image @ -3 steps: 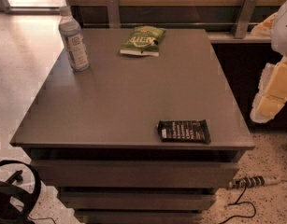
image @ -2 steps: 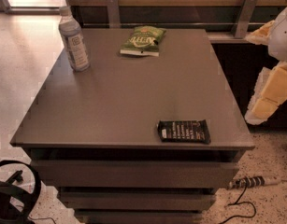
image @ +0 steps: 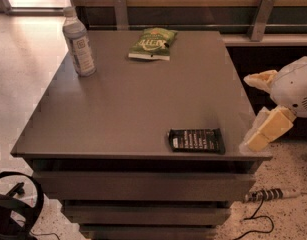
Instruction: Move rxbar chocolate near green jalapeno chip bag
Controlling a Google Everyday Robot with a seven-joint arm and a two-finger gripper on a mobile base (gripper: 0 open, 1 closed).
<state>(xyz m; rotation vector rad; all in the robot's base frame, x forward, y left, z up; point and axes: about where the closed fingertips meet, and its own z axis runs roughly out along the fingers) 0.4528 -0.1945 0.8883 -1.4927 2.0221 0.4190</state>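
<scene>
The rxbar chocolate (image: pixel 196 140), a flat black wrapper with white lettering, lies near the front right edge of the grey table (image: pixel 143 104). The green jalapeno chip bag (image: pixel 152 43) lies flat at the far middle of the table. My gripper (image: pixel 257 109) hangs at the table's right edge, just right of the rxbar and apart from it. Its cream fingers (image: pixel 268 129) are spread open and hold nothing.
A clear labelled plastic bottle (image: pixel 78 44) stands upright at the far left corner of the table. A wooden wall with metal brackets (image: pixel 260 16) runs behind. Black cables (image: pixel 13 209) lie on the floor at the front left, and a cord (image: pixel 268 196) at the front right.
My gripper has moved down, closer to the table's right edge. The rxbar, chip bag and bottle have not moved.
</scene>
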